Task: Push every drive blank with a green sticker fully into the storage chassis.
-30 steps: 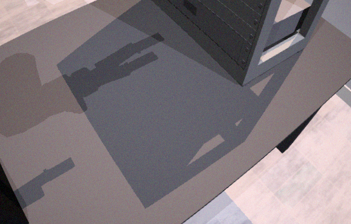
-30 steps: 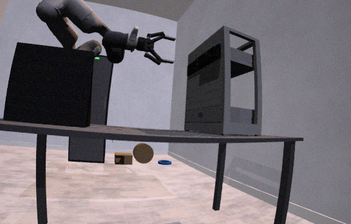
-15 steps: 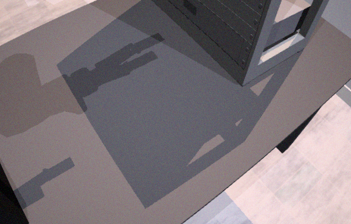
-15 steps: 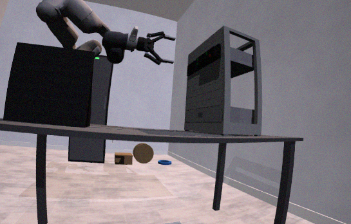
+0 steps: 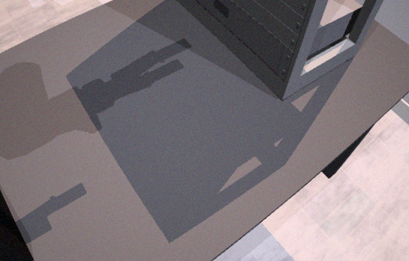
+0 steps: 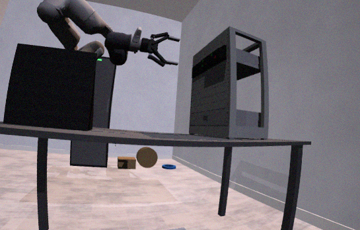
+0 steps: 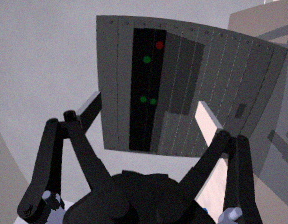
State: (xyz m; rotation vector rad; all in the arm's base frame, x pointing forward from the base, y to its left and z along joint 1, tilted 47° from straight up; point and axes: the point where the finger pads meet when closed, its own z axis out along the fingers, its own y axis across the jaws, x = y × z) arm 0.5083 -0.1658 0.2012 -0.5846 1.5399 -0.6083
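The rack [image 5: 296, 75] [image 6: 233, 99] [image 7: 112, 85] stands upright on the table. Its storage chassis [image 6: 211, 61] [image 7: 140, 125] is a black band high in the front, seen sideways in the wrist view. There one green sticker [image 7: 147, 59] is near a red sticker [image 7: 159, 45]; a second green sticker [image 7: 143, 99] and a third green sticker [image 7: 153, 101] sit close together. How far each blank stands out is too dark to tell. My gripper [image 6: 178, 51] [image 7: 149, 104] is open and empty, in front of the rack at about chassis height, not touching it.
A large black box [image 6: 51, 86] stands on the table [image 5: 392, 67] [image 6: 174, 139] beside the arm's base. Plain panels fill the rack front below the chassis. A wall is behind the rack. Between gripper and rack front there is an open gap.
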